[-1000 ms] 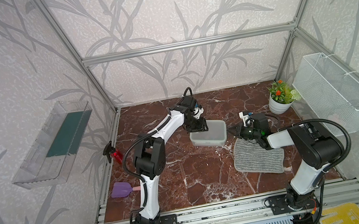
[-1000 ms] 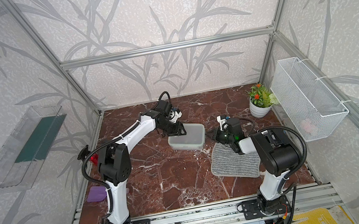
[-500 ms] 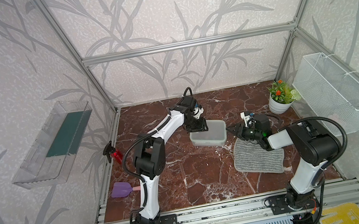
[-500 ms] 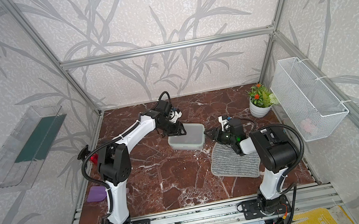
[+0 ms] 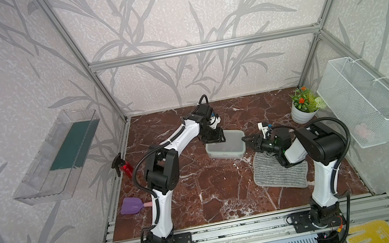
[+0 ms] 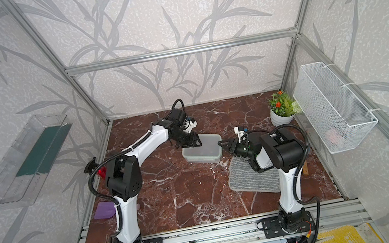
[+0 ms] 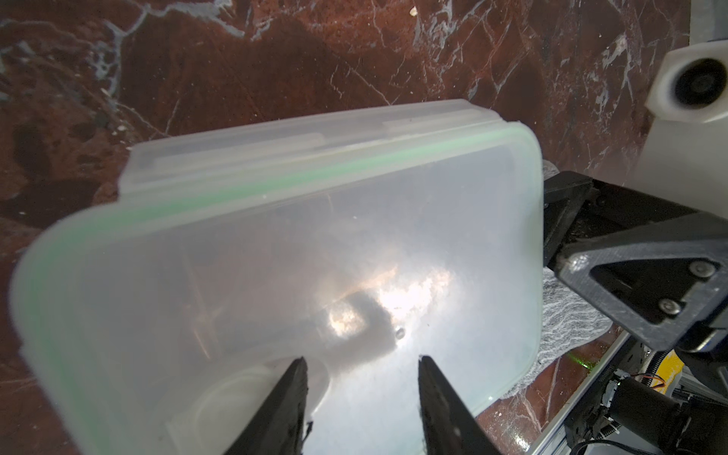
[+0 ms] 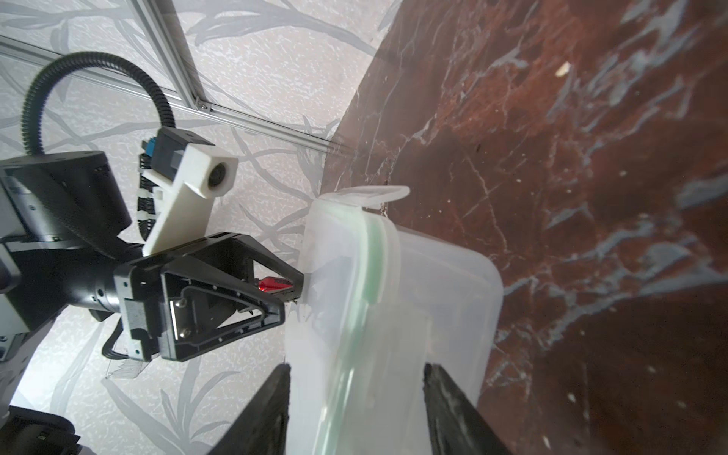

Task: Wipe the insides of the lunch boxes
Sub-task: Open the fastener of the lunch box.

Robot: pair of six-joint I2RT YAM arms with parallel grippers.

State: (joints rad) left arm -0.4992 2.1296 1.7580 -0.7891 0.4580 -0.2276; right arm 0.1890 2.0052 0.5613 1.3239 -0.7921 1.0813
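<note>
A small translucent greyish lunch box [image 5: 225, 146] is seen in both top views [image 6: 202, 151], standing towards the back of a red marble desk [image 5: 214, 191], roughly midway between the two arms. Its lid [image 7: 354, 220], clear with a pale green rim, is shown seated on the tub in the left wrist view. The left end effector [image 5: 215, 140] is placed over the box's far left corner; its two black fingers [image 7: 283, 398] are held apart above the lid. In the right wrist view the tips of the left end effector [image 8: 291, 293] are shown against the lid's edge, though it cannot be told whether anything is gripped. The right end effector [image 5: 245, 141] is brought up to the box's right short end, its fingers [image 8: 268, 409] spread apart, one on each side of that end. Whether they press on the box cannot be told. A grey striped cloth [image 5: 278, 172] is laid flat on the desk under the right arm, just beside the box. A potted plant [image 5: 303, 108] is set in the back right corner, next to a white wire basket [image 5: 362, 100] hung on the right wall. A clear tray [image 5: 56, 157] is mounted on the left wall, and a red spray bottle [image 5: 125, 166] and a purple scoop [image 5: 131, 205] are found along the desk's left edge.
</note>
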